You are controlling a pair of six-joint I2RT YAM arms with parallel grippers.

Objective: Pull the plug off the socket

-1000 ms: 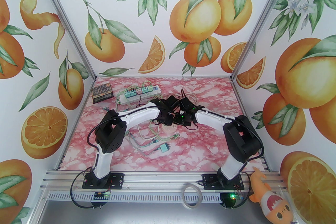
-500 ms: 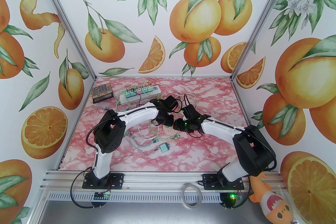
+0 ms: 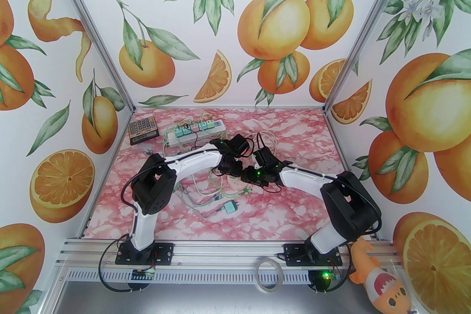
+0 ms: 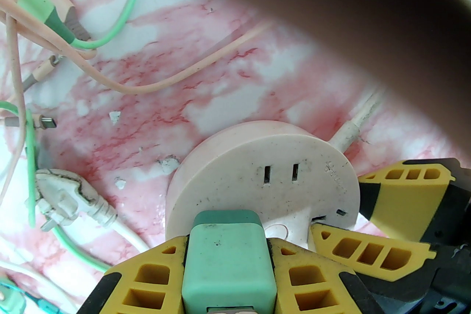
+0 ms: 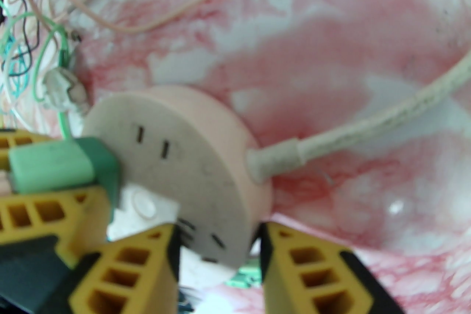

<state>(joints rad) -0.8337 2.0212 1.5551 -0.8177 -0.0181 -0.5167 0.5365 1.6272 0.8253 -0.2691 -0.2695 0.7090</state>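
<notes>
We look at a table (image 3: 294,202) covered in pink marbled sheet, boxed in by walls (image 3: 220,10) printed with oranges and leaves. At the back left lie a calculator (image 3: 142,130) and a white power strip (image 3: 195,130), and thin green and peach cables (image 4: 110,84) tangle across the middle. The round pale socket (image 4: 279,172) sits flat at the table's centre, its thick cord (image 5: 368,121) trailing to the right. The green plug (image 4: 228,261) stands against the socket's face, pinched from both sides by the left gripper (image 4: 228,246). The right gripper (image 5: 218,231) straddles the socket's rim; we cannot tell whether it clamps.
</notes>
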